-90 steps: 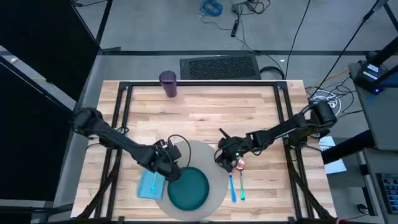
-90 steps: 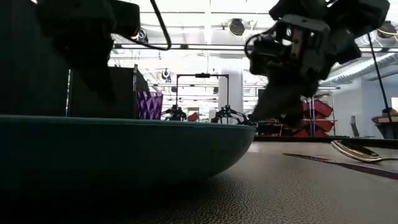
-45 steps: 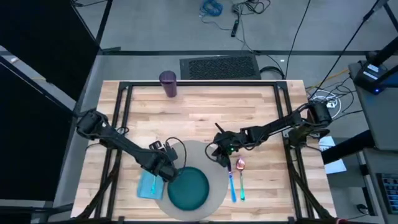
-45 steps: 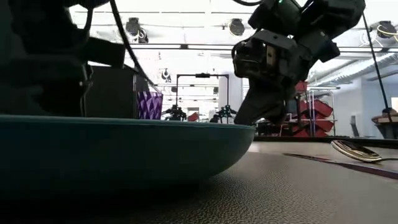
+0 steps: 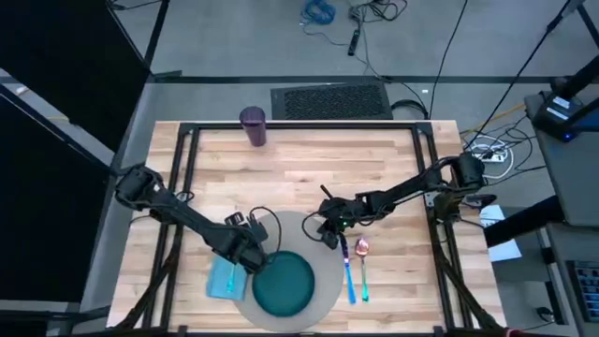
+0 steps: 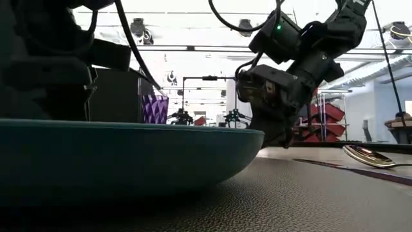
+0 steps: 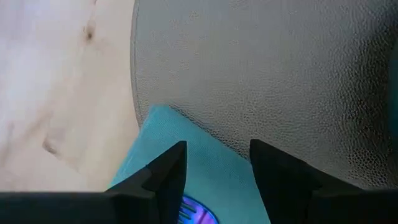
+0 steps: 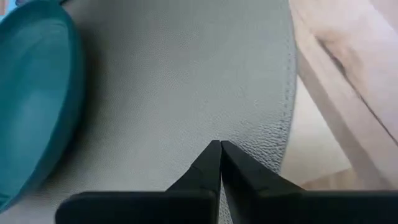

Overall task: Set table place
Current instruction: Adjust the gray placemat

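On the pale wood table (image 5: 309,168) lies a round grey mat (image 5: 292,230) with a teal plate (image 5: 284,284) on it. A light blue napkin (image 5: 225,279) lies left of the plate, and a blue knife (image 5: 349,273) and a pink-bowled spoon (image 5: 362,267) lie to its right. A purple cup (image 5: 253,124) stands at the far edge. My left gripper (image 5: 245,249) is open over the napkin's far corner (image 7: 186,155). My right gripper (image 5: 328,231) is shut, low over the mat's far right part (image 8: 174,81). My left gripper points down at the napkin with one finger (image 7: 168,174) on either side of its corner; I cannot tell whether it touches. My right gripper slants down at the mat with its fingertips (image 8: 214,155) together; whether they touch the mat cannot be told.
A black metal frame (image 5: 187,178) runs along the tabletop's sides. The far half of the table between the cup and the mat is bare wood. In the low view the plate's rim (image 6: 129,154) fills the near left, and the spoon (image 6: 367,156) lies to the right.
My right gripper has left the spoon's bowl and gone toward the table's left edge and down, low over the mat's far right part. The knife and spoon lie as before. My left gripper stays at the napkin.
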You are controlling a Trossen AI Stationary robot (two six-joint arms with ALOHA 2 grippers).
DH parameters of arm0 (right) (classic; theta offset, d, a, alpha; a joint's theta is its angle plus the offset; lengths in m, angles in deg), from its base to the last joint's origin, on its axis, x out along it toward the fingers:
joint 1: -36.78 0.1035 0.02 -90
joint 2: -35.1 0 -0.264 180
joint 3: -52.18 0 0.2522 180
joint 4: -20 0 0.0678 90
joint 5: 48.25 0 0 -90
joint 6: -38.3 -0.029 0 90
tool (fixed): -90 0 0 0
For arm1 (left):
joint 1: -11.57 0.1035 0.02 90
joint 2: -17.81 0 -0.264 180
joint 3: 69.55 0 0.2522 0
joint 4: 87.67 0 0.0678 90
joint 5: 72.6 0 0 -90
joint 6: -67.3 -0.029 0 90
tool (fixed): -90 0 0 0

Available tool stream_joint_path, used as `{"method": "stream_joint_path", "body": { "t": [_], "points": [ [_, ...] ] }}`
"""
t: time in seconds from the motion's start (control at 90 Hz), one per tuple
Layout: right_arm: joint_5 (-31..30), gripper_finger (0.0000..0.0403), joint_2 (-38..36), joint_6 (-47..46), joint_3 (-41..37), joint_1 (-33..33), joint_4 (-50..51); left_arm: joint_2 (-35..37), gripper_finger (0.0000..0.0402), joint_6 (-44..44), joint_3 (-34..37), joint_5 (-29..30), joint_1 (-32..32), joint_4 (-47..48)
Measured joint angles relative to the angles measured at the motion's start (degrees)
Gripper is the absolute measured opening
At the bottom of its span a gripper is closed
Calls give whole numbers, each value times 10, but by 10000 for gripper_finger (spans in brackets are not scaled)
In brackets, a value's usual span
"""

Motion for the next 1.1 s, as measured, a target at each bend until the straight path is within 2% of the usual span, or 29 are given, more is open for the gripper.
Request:
{"method": "stream_joint_path", "body": {
  "t": [0.422, 0.656, 0.889, 1.1],
  "points": [
    [-1, 0, -1, 5, 1, 3, 19, -1, 162, 10, 0, -19, 5, 4],
    [-4, 0, -1, 6, 1, 6, 19, -34, 162, -5, -3, -47, 16, -3],
    [-2, 0, -1, 6, 1, 6, 19, -35, 162, 12, -2, -15, 16, 24],
    [-1, 0, -1, 6, 1, 6, 20, -35, 162, 26, -1, -20, 19, 59]
  ]
}}
